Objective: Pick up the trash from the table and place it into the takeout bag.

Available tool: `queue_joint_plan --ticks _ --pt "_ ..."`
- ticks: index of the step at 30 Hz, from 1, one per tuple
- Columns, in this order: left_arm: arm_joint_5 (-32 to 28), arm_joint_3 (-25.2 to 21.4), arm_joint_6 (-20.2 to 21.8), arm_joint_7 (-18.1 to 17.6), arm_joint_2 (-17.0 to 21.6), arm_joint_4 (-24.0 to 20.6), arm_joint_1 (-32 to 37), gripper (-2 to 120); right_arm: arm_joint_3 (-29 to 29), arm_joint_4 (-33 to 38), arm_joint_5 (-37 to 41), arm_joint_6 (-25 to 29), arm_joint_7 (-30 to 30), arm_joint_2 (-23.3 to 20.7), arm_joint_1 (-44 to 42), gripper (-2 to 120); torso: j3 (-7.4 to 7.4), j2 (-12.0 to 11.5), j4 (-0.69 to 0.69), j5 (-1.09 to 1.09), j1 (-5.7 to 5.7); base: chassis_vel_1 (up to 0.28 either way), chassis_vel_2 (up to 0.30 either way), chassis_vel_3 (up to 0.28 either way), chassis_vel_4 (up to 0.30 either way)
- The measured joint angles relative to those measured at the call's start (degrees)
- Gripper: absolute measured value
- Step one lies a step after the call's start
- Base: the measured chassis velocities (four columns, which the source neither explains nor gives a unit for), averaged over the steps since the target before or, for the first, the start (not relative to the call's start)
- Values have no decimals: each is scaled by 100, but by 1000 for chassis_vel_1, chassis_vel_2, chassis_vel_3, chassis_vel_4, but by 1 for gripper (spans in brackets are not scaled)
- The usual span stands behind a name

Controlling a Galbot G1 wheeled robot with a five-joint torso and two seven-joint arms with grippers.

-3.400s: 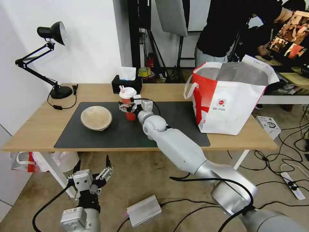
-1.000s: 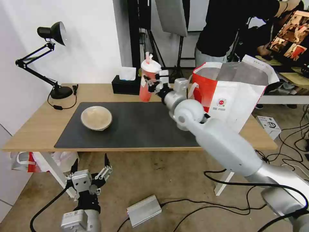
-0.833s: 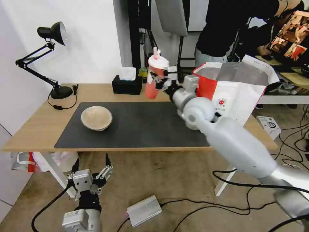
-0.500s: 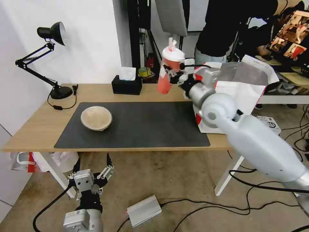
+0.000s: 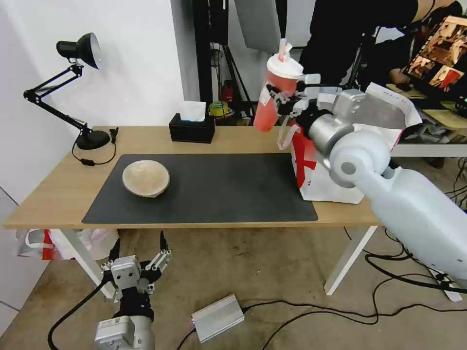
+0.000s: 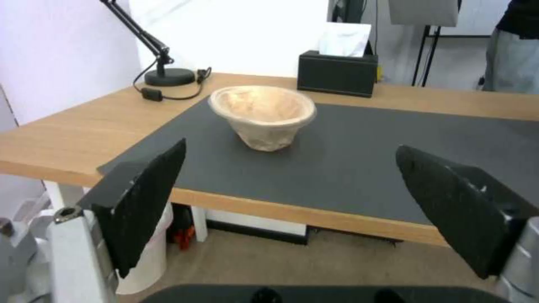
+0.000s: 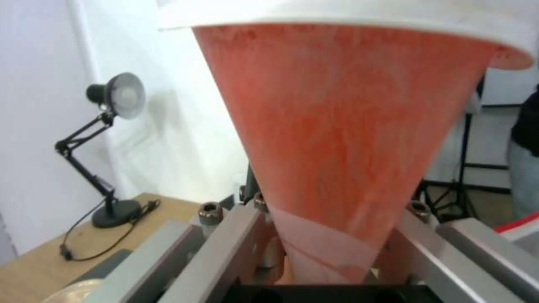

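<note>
- Progress, judged: mid-task. Red drink cup [image 5: 275, 97] is off the counter [image 5: 58, 189], gripped by the right end effector [image 5: 287, 99], carried in the air near the takeout bag [image 5: 340, 160] but not in it yet.
- Cup sits high, just beside the bag's near red side panel, above its loop handle; tilted, white lid and straw on top leaning toward the bag side.
- Right wrist view: cup body [image 7: 337, 147] wedged between the metal fingers, so right end effector is closed on the cup.
- Left to do, as far as visible: carry the cup over the bag opening and release; then the shallow tan bowl [image 5: 145, 178], which sits upright on the dark mat [image 5: 219, 189], left part, well apart from the bag.
- A large white bowl with scraps can't be made out on the counter; bag interior is hidden by the arm, so can't tell whether it's inside.
- Right arm pose: stretched up and forward from the lower right, elbow joint in front of the bag, wrist angled leftward with the cup out past the bag's edge.
- Left end effector [image 5: 138, 257] is parked low, below the counter's front edge, pointing up toward it, fingers spread wide, holding nothing; left wrist view has the tan bowl [image 6: 262, 115] between its two dark pads [image 6: 146, 198].
- Black tissue box [image 5: 192, 127] and desk lamp [image 5: 78, 87] sit at the back of the counter, not trash.
</note>
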Motion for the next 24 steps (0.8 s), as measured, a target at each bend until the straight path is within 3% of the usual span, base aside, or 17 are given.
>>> queue_joint_plan --ticks 24 --pt "4 35 -17 5 1 -33 15 100 705 -256 186 26 -45 -550 -192 5 0 0 0 0 0 0 0 0 0"
